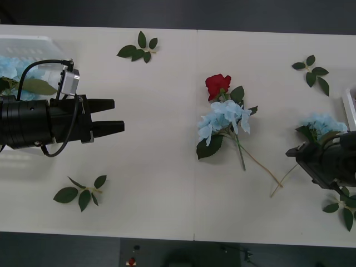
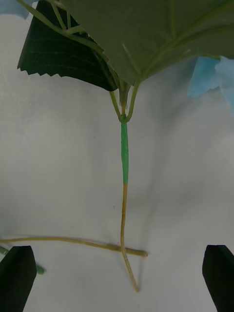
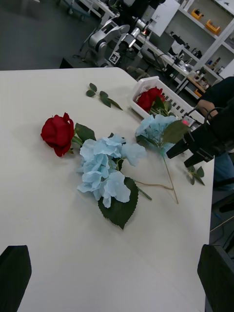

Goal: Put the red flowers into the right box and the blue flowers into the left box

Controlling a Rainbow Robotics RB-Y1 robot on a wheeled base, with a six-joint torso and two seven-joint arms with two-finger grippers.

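Currently the left claw (image 1: 117, 116) hangs released at the left of the front view, black fingers spread and empty above the white tabletop (image 1: 167, 183). Behind its arm, at the far left edge, the left box (image 1: 33, 41) holds pale blue blooms. At mid-frame a red flower (image 1: 217, 85) lies touching a blue flower (image 1: 225, 118), their stems crossing below. At the right edge the right claw (image 1: 295, 151) hovers low beside a second blue flower (image 1: 321, 123); in the right wrist view its fingers (image 2: 17, 278) stand wide apart, with that flower's thin stem (image 2: 125, 161) between them, untouched. The right box (image 1: 349, 105) shows as a sliver at the far right; the left wrist view shows red blooms (image 3: 150, 98) in it. Loose leaf sprigs (image 1: 139, 49) lie scattered around.
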